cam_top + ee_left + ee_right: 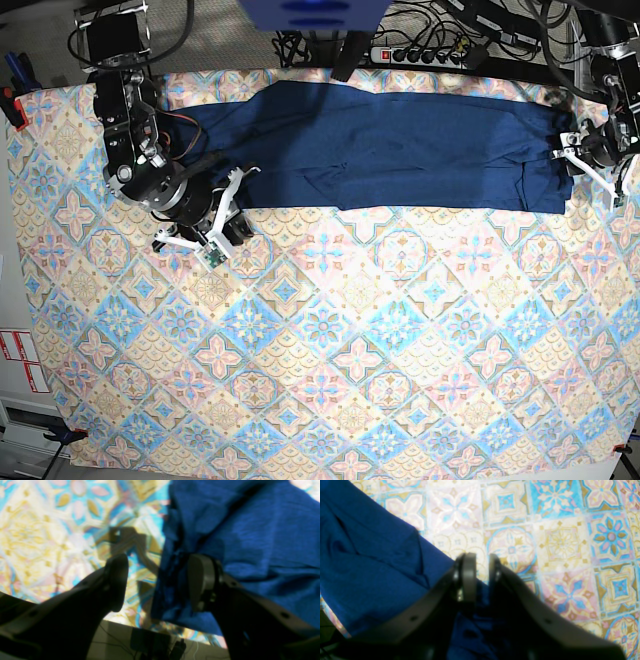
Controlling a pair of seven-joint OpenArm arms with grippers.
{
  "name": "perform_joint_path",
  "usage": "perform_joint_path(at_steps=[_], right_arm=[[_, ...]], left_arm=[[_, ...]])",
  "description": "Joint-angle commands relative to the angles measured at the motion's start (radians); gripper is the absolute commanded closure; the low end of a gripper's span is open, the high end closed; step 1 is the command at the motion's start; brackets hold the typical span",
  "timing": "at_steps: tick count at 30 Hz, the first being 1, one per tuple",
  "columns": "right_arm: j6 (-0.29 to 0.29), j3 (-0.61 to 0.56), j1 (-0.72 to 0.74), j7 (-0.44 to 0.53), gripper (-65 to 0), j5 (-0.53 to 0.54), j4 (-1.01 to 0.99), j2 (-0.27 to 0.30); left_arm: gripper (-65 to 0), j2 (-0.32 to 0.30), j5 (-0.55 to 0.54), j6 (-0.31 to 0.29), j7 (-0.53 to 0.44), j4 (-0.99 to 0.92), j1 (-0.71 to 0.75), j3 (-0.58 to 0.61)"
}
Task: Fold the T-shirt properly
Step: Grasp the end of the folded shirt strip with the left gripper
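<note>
The dark blue T-shirt (400, 145) lies spread as a long band across the far side of the table. At its right end in the base view, my left gripper (572, 165) stands open. In the left wrist view the T-shirt (250, 542) has a bunched edge hanging between the wide-apart fingers of my left gripper (160, 580), close to the right finger. At the shirt's near left corner my right gripper (238, 200) is raised. In the right wrist view the right gripper (482, 573) has its fingers nearly together, with nothing between them and the T-shirt (370, 567) lying below.
A pastel patterned tablecloth (330, 330) covers the whole table. A power strip (430, 50) and cables run along the far edge. The table edge shows just below my left gripper, with cables (155, 645) on the floor beyond. A red-and-white striped object lies at the near left edge.
</note>
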Motion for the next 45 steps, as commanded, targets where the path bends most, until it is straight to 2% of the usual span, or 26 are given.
perform_joint_path(at_steps=[1,7,15,21,25,28,30,34,37,45], right_arm=[[-0.001,0.007,0.010,0.022,-8.6,0.013,0.019,0.008],[-0.001,0.006,0.010,0.022,-8.6,0.013,0.021,0.008],[-0.001,0.007,0.009,0.022,-8.6,0.013,0.021,0.008],[-0.001,0.007,0.009,0.022,-8.6,0.013,0.021,0.008],[-0.001,0.007,0.009,0.022,-8.6,0.013,0.021,0.008],[-0.001,0.007,0.012,0.022,-8.6,0.013,0.019,0.008],[-0.001,0.007,0.015,0.022,-8.6,0.013,0.019,0.008],[-0.001,0.007,0.015,0.022,-8.6,0.013,0.019,0.008],[-0.001,0.006,0.015,0.022,-8.6,0.013,0.019,0.008],[-0.001,0.007,0.013,0.022,-8.6,0.013,0.021,0.010]], left_arm=[[-37.2,-0.022,-0.001,-0.002,-0.007,-0.010,-0.008,-0.009],[-36.8,-0.020,0.002,-0.004,-0.048,-0.133,-0.069,-0.001],[-36.8,-0.017,-0.009,-0.004,-0.048,-0.133,-0.098,0.135],[-36.7,0.040,-0.010,-0.004,-0.045,-0.133,-0.092,0.160],[-36.6,0.050,-0.009,-0.005,-0.042,-0.133,-0.074,0.160],[-36.6,0.041,-0.009,-0.005,-0.047,-0.132,-0.066,0.151],[-36.7,0.006,-0.010,-0.005,-0.047,-0.130,-0.065,0.138],[-37.1,-0.011,-0.003,-0.005,-0.047,-0.130,-0.066,0.068],[-37.1,-0.037,-0.007,-0.005,-0.047,-0.130,-0.068,0.057],[-37.1,-0.043,0.002,-0.005,-0.047,-0.175,-0.100,0.060]])
